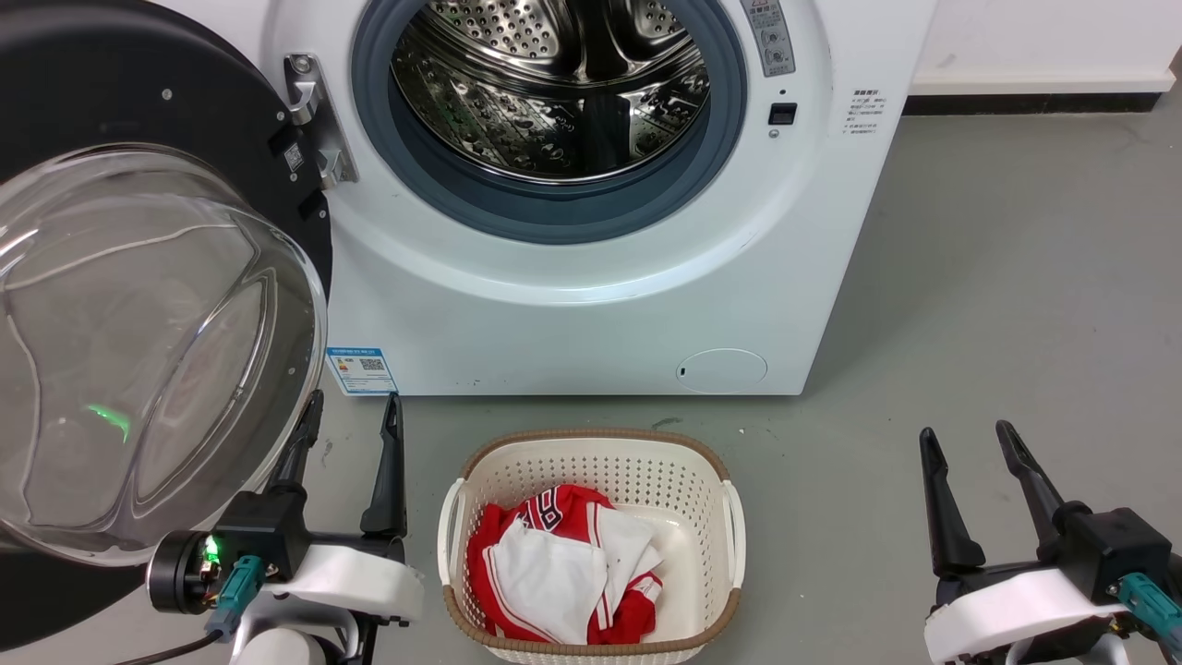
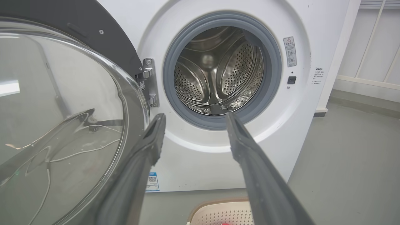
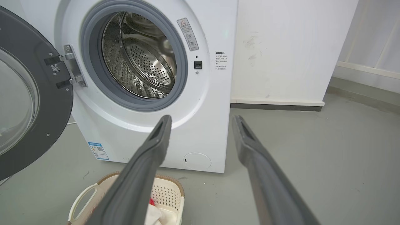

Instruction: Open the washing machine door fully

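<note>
Door position: the washing machine door (image 1: 138,323) stands wide open at the machine's left on its hinge (image 1: 309,115), its inner face and glass bowl turned towards the robot.
Opening: the steel drum (image 1: 554,83) and the blue-grey rubber ring (image 1: 554,217) are fully exposed.
Progress: judged complete or nearly so. Whether the hinge allows further travel cannot be told.
Left gripper (image 1: 354,406): fingers apart and holding nothing, pointing towards the machine, just beside the lower edge of the glass bowl. Contact with the glass cannot be told.
Right gripper (image 1: 965,434): fingers apart and empty, low at the right over bare floor, well apart from the door.
Foreground: a laundry basket (image 1: 591,439) with a red-and-white garment (image 1: 563,563), between the two grippers.
</note>
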### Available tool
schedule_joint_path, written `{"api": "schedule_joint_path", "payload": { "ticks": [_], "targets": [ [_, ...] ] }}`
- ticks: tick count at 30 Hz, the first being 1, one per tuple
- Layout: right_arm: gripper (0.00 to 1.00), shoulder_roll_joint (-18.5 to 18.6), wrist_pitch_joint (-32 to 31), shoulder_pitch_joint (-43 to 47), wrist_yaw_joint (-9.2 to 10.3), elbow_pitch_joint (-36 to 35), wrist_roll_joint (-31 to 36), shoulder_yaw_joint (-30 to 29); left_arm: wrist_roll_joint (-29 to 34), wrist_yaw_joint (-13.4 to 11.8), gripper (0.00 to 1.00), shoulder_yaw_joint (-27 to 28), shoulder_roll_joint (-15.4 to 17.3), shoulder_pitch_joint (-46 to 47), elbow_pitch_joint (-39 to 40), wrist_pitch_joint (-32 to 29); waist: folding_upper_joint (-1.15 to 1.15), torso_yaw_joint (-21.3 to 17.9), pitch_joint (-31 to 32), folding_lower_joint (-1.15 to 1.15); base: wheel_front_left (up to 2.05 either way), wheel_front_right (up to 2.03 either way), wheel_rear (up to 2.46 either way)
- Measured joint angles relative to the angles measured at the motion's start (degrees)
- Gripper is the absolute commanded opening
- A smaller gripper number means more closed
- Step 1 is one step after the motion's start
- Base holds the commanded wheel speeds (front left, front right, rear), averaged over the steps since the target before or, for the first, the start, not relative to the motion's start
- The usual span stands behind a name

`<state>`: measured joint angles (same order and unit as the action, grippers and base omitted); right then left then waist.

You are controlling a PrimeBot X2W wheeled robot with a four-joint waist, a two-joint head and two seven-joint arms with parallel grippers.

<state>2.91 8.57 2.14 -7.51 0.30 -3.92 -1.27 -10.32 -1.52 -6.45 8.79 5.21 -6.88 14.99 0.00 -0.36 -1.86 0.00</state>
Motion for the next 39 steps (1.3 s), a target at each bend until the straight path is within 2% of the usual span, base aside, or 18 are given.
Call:
{"api": "schedule_joint_path", "payload": {
  "ticks": [18,19,23,39],
  "targets": [
    [1.00,0.00,0.29,-0.10,0.00,0.38,-0.52,0.19,0.60,0.82,1.00,1.12,-0.58,-0.20,-0.30,0.00,0.00,-0.24,-0.22,0.00,0.00,0.00,0.00],
    [0.00,0.00,0.24,0.07,0.00,0.75,-0.53,0.19,0.56,0.85,0.00,1.07,-0.62,-0.30,-0.68,-0.12,0.00,-0.24,-0.23,0.00,0.00,0.00,0.00],
    [0.00,-0.01,0.05,1.32,0.00,2.13,-2.03,0.34,-0.96,1.02,0.00,1.21,-0.97,-1.43,-2.56,-0.92,0.00,-0.24,-0.21,0.00,0.00,0.00,0.00],
    [0.00,0.60,-2.09,0.05,0.00,4.68,-21.32,0.34,-17.89,2.54,0.00,3.53,-2.07,-1.40,-3.44,-5.23,0.00,-0.16,0.04,0.00,0.00,0.00,0.00]
  ]
}}
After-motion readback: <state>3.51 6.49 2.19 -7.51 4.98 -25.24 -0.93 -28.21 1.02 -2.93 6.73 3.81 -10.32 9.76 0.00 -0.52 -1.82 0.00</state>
